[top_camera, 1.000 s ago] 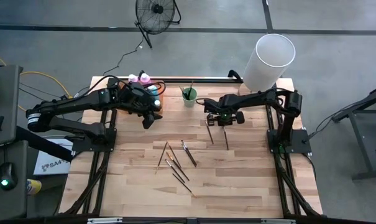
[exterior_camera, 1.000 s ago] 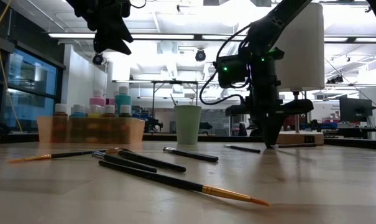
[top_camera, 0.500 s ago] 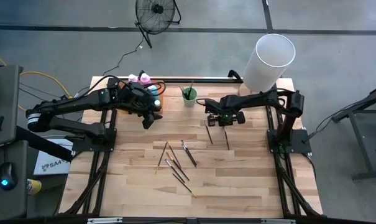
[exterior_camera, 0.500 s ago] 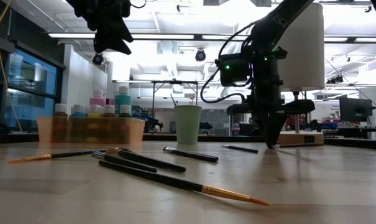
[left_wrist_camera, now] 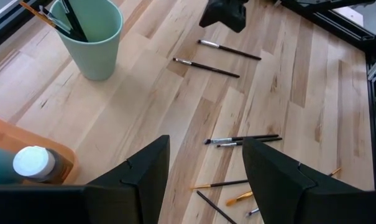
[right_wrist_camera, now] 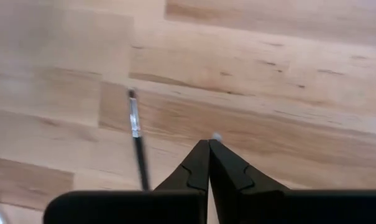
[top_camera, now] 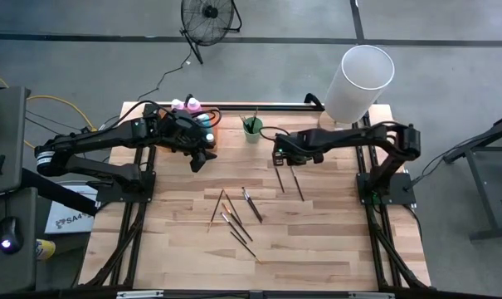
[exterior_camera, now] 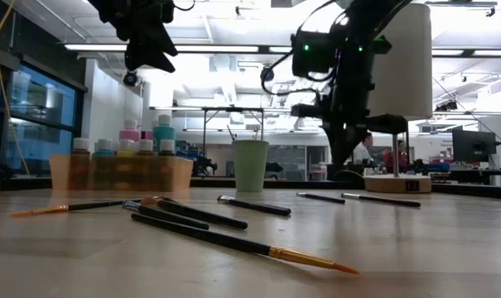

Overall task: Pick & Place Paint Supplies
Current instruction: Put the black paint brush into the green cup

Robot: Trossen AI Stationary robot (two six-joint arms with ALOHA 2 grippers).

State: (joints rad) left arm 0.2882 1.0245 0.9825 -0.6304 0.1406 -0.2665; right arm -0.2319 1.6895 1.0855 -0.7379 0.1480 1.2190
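Note:
Two thin dark brushes [top_camera: 281,176] [top_camera: 298,183] lie flat on the wood right of centre. My right gripper [top_camera: 278,154] hangs shut above their far ends, pointing down, with nothing between its fingers [right_wrist_camera: 209,163]. One brush [right_wrist_camera: 137,149] shows on the table below it. Several more brushes [top_camera: 234,212] lie mid-table. The green cup [top_camera: 252,127] stands at the far side with brushes in it. Paint bottles [exterior_camera: 122,157] stand in the orange tray [top_camera: 211,133]. My left gripper [left_wrist_camera: 206,186] is open above the wood beside the tray.
A tall white cylinder [top_camera: 360,81] stands at the far right corner, with a black bar [top_camera: 259,105] along the far edge. The strip along the near edge of the table [top_camera: 317,249] is bare wood. People [exterior_camera: 368,153] show in the room behind.
My right gripper has risen off the table and shifted toward the green cup, tipping to point more steeply down, and has stayed shut. Both brushes beneath it remain on the wood; the one it hid in the low view now shows.

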